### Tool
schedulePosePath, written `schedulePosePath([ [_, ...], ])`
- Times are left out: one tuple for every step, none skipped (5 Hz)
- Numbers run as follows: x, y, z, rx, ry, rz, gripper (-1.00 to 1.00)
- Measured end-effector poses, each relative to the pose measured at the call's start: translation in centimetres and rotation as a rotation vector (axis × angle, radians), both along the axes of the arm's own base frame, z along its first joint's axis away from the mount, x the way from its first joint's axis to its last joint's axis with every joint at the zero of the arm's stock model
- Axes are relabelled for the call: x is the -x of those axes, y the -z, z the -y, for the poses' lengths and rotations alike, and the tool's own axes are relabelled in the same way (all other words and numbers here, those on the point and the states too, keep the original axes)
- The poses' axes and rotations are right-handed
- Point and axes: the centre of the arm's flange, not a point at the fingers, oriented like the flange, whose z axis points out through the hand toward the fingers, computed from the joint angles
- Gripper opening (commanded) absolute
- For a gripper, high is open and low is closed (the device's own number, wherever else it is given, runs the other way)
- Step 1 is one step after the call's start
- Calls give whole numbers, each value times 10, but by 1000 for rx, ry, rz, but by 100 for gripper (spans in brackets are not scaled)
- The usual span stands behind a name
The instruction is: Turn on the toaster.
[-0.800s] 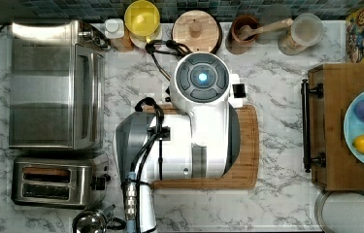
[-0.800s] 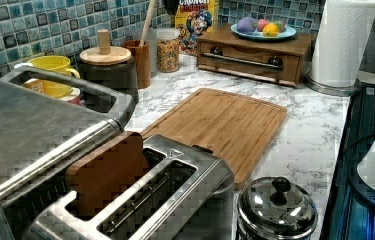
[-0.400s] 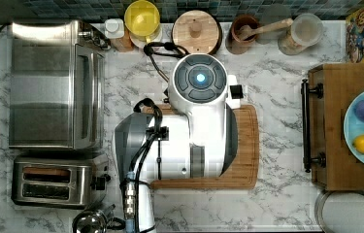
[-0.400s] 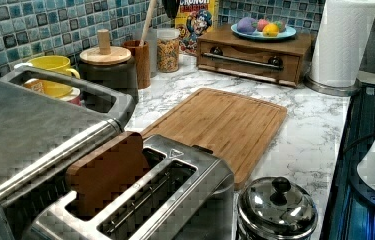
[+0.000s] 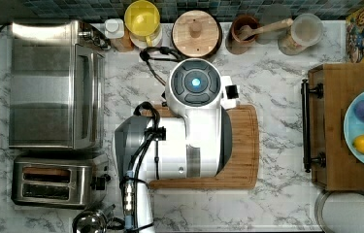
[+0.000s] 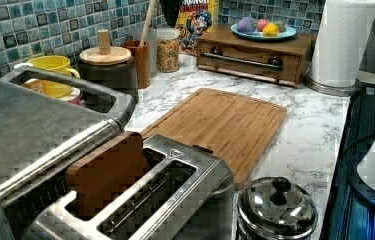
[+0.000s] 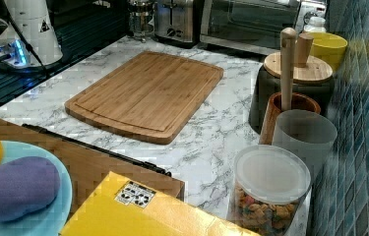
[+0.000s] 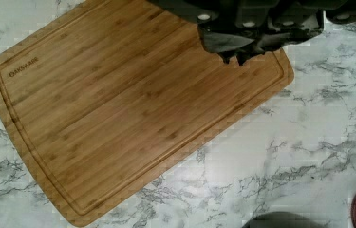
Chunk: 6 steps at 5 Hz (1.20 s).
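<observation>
Two long slots run along the toaster [image 5: 56, 182], a small brushed-steel box in the lower left corner of the top view, with a brown slice of bread [image 6: 106, 172] standing up out of one slot in the left view. Its black lever knob [image 5: 103, 181] sits on the end that faces the arm in the top view. The toaster is well apart from the tool [image 8: 239, 58], off to the top view's left of it, with bare marble surface [image 5: 276, 204] between them.

The tool hangs above the bamboo cutting board [image 8: 133, 104], over the board's edge area in the wrist view, touching nothing; its dark fingers appear drawn together, though I cannot tell for certain. The white arm [image 5: 194, 126] covers most of the board in the top view.

Just beside the toaster, farther along the surface's left side in the top view, stands the large steel toaster oven [image 5: 56, 82]. A small steel pot with a black-knobbed lid [image 6: 276, 207] sits near the toaster's lever end.

Along the tiled back wall stand a yellow mug [image 5: 143, 19], a dark canister with a wooden lid [image 5: 196, 33], a wooden cup holding a utensil [image 5: 245, 30] and a clear jar of cereal [image 7: 269, 194]. Well apart from the tool, on the top view's right, a wooden box [image 5: 339, 145] carries a blue plate [image 5: 359, 141] of fruit.
</observation>
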Motion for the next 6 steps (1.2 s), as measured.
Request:
schedulePosePath([
  [8,23,-14,-1,-71,42,-100],
  [32,48,-41,-38,-198,9,-100],
  [57,68,-76,-81,-300,-37,-100],
  [75,81,-113,-77,-373,-35,-100],
  [99,88,-148,-80,-438,-45,-100],
  [130,90,-175,-83,-492,-60,-100],
])
